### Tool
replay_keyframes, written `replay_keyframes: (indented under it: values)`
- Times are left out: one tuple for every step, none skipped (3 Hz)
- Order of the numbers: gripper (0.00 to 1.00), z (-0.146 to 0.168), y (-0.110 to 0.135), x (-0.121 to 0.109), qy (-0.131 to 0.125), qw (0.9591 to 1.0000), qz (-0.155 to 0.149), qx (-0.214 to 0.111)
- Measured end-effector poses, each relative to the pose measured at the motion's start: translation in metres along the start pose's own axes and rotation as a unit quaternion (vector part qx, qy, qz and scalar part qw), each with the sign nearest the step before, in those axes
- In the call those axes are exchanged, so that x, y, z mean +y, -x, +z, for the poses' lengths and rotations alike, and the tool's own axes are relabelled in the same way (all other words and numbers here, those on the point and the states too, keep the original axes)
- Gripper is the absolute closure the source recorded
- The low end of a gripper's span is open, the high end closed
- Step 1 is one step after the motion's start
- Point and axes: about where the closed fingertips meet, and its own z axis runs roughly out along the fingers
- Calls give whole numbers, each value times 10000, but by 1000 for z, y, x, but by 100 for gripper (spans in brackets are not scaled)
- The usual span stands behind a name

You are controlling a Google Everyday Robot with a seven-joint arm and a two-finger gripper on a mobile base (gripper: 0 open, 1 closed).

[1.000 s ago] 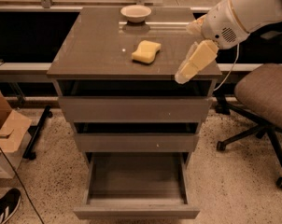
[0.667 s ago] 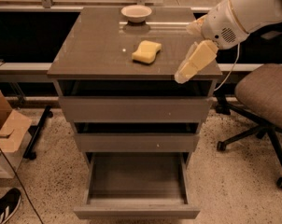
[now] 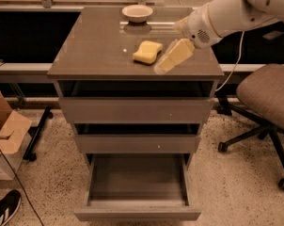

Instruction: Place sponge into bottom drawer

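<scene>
The sponge [image 3: 148, 52] lies on the cabinet top [image 3: 92, 48], just beside your gripper [image 3: 172, 58]; the claw is open. The bottom drawer [image 3: 137, 214] stands open. Risk: come in sideways and you shove the sponge away ungripped

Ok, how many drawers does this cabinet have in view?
3, stacked: top drawer, slightly open; middle drawer beneath, slightly open; bottom drawer, pulled out furthest. None seems hidden. The gripper hangs above the cabinet top, beside the sponge.
</scene>
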Motion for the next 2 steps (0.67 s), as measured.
replay_keyframes:
  values:
    - [0,35,7,-27,-93,9998,73,-171]
    - [0,72,11,-54,-153,9994,130,-299]
